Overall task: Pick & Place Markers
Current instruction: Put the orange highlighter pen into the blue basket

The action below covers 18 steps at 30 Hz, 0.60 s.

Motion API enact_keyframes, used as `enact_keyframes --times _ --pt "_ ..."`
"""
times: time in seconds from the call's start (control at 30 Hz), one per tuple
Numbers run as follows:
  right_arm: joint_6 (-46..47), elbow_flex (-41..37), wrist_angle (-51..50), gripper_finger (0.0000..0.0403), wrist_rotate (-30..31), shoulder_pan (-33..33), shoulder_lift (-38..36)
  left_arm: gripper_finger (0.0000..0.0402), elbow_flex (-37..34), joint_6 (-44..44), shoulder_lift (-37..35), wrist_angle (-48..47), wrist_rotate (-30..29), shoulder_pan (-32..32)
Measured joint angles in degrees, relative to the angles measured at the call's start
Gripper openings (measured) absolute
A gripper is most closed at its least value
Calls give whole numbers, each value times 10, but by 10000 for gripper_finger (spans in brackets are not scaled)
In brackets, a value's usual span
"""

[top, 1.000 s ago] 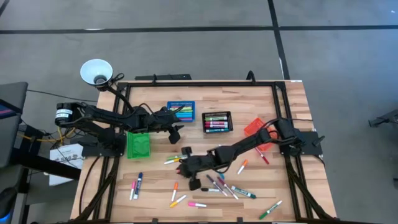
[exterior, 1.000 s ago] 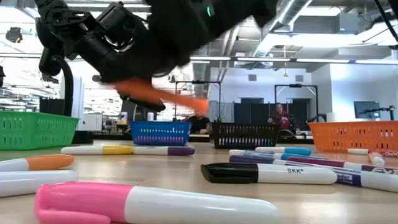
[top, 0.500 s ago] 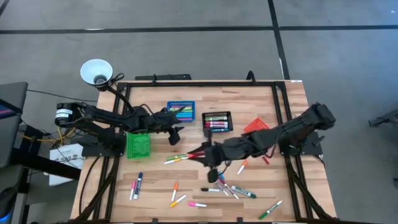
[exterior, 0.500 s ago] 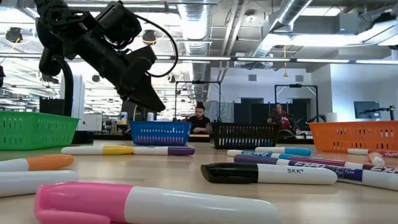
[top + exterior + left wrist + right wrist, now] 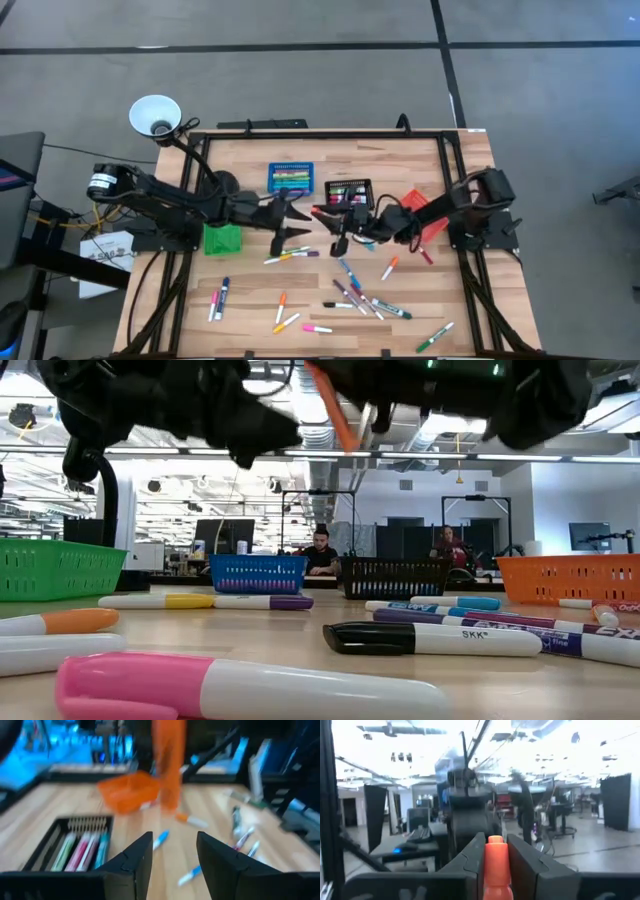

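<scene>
Suddenly the right gripper (image 5: pixel 333 243), clamped on an orange marker (image 5: pixel 496 865), had swung up off the loose markers (image 5: pixel 360 298) toward the black bin (image 5: pixel 348 194), while the left gripper (image 5: pixel 297 229), jaws spread and empty, moved in opposite, suggesting a drop-off or handover.

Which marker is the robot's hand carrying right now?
Start at the black bin near the table's middle. Just in front of it the right hand hangs above the wood, shut on an orange marker. It is the only marker in the air; the others lie flat.

Two dark jointed arms (image 5: pixel 170 200), each hand (image 5: pixel 172 862) matte black
</scene>
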Motion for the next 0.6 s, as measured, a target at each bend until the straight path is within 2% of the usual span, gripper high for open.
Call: enact_keyframes --times 0.17,0.5,0.6 --pt "3 55 22 57 -52 -16 49 149 0 -15 0 17 -34 -2" --pt "3 128 -72 57 -54 -33 73 149 0 -11 0 24 -38 -4" --pt "2 140 -66 57 -55 -33 73 147 0 -11 0 24 -38 -4"
